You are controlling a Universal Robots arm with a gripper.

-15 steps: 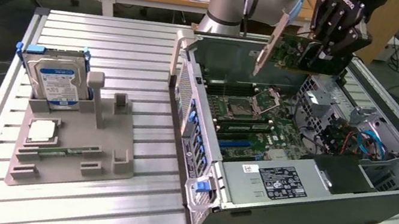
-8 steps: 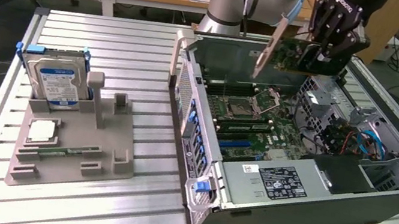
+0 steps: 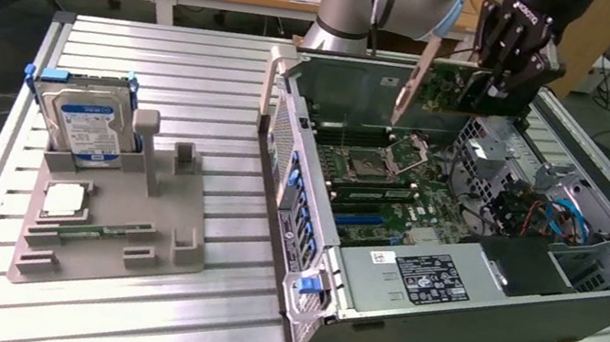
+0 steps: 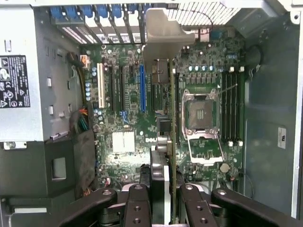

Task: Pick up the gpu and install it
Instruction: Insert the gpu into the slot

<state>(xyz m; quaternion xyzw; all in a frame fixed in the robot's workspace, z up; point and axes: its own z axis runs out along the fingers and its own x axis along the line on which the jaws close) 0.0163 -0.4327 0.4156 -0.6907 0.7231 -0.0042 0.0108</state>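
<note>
In the exterior view the gpu (image 3: 449, 86), a green card with a silver end bracket, hangs edge-down above the far end of the open computer case (image 3: 308, 227). My gripper (image 3: 505, 74) is shut on its upper part. In the wrist view the gpu (image 4: 171, 123) shows edge-on, and its silver bracket (image 4: 163, 35) points at the case's rear slot openings. One black finger (image 4: 139, 203) sits on each side of the card, and the gripper (image 4: 163, 198) clamps it. The card hovers over the motherboard (image 4: 118, 142), beside the blue expansion slot (image 4: 142, 87) and apart from it.
Inside the case are the open CPU socket (image 4: 201, 113), memory slots (image 4: 229, 109) and the power supply (image 3: 423, 279). On the exterior view's left, a grey fixture (image 3: 165, 231) on the slatted table holds a hard drive (image 3: 90, 124) and a memory stick (image 3: 90, 233).
</note>
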